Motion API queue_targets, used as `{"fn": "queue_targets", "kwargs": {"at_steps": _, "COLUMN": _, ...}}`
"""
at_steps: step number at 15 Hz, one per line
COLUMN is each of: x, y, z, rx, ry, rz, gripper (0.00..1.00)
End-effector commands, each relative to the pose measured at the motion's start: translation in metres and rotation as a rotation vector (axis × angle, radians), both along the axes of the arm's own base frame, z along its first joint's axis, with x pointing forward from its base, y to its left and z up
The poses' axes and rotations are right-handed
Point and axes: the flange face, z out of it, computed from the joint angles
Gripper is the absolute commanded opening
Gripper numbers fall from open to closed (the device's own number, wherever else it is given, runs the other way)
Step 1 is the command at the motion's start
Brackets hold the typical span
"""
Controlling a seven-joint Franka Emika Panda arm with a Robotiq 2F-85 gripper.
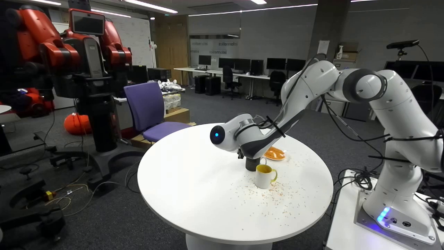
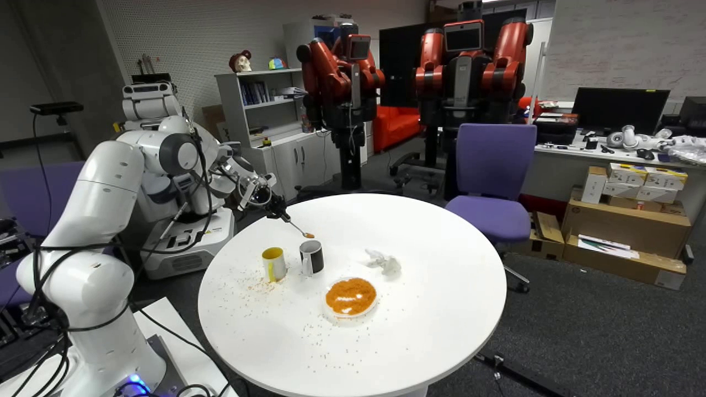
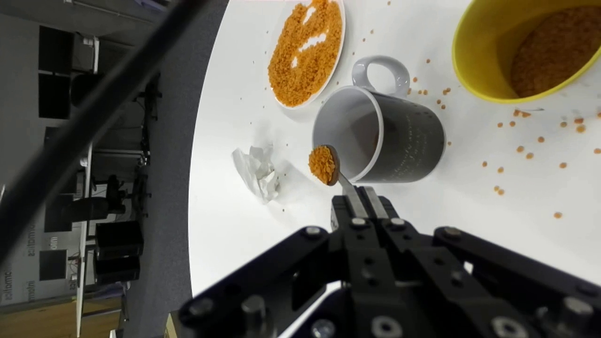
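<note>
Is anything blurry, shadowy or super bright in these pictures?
In the wrist view, the dark bar crossing a corner looks blurry, the spoon clearer, and soft shadow lies beside the crumpled white scrap; in an exterior view, a ceiling light glows bright white.

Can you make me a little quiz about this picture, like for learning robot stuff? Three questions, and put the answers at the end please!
1. What do the jaws hold?
2. True or false: the yellow-lined mug is empty.
3. What colour are the grains on the plate?
A. Blue
B. Green
C. Orange

Key:
1. A spoon, with grains in its bowl.
2. False; the wrist view shows grains inside it.
3. C
</note>
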Motion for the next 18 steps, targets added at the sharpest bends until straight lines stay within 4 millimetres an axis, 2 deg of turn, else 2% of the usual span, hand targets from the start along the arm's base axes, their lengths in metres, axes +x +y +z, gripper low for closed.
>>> {"fn": "queue_targets", "kwargs": {"at_steps": 1, "x": -0.008, "y": 0.002, "z": 0.005, "rx": 0.01, "ry": 0.028, "rz": -0.006, "gripper": 0.0}}
{"fn": "queue_targets", "kwargs": {"at_steps": 6, "x": -0.009, "y": -0.002, "z": 0.003, "rx": 0.026, "ry": 0.045, "rz": -0.022, "gripper": 0.0}}
{"fn": "queue_targets", "kwargs": {"at_steps": 18, "x": 0.01, "y": -0.04, "z": 0.015, "rx": 0.109, "ry": 0.04, "rz": -0.099, "gripper": 0.0}}
